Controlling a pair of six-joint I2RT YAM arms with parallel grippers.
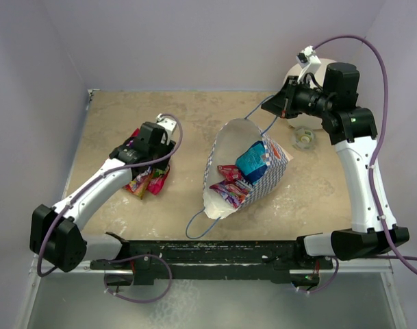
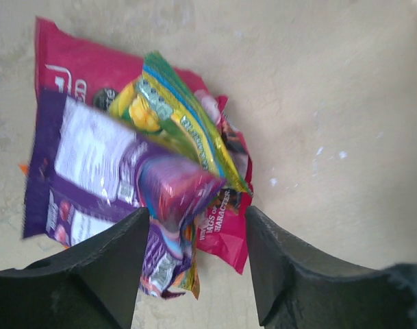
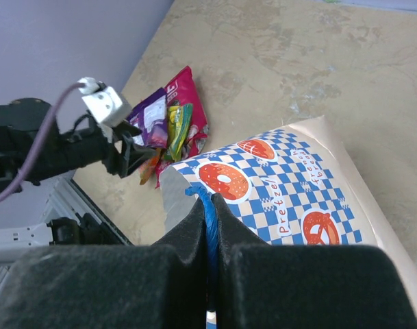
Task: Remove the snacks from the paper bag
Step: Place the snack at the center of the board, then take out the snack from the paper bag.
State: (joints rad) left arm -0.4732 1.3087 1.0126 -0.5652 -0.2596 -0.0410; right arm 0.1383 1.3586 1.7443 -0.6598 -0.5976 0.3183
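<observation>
The paper bag (image 1: 246, 171) lies on its side mid-table, mouth towards the near left, showing its white inside. Snacks remain in it: a blue packet (image 1: 250, 161) and red and pink packets (image 1: 229, 190). My right gripper (image 1: 280, 108) is shut on the bag's blue cord handle (image 3: 211, 219), above the checked outside (image 3: 290, 192). My left gripper (image 2: 198, 253) is open over a pile of snacks (image 1: 148, 179) left of the bag. A blurred purple packet (image 2: 105, 178) is below its fingers, over a yellow-green packet (image 2: 181, 123) and a pink one (image 2: 78, 75).
A large white cylinder (image 1: 318, 74) stands behind the right arm, with a small clear round object (image 1: 305, 138) beside it. The bag's second blue handle (image 1: 198, 226) loops loose towards the near edge. Walls close in on the left, back and right.
</observation>
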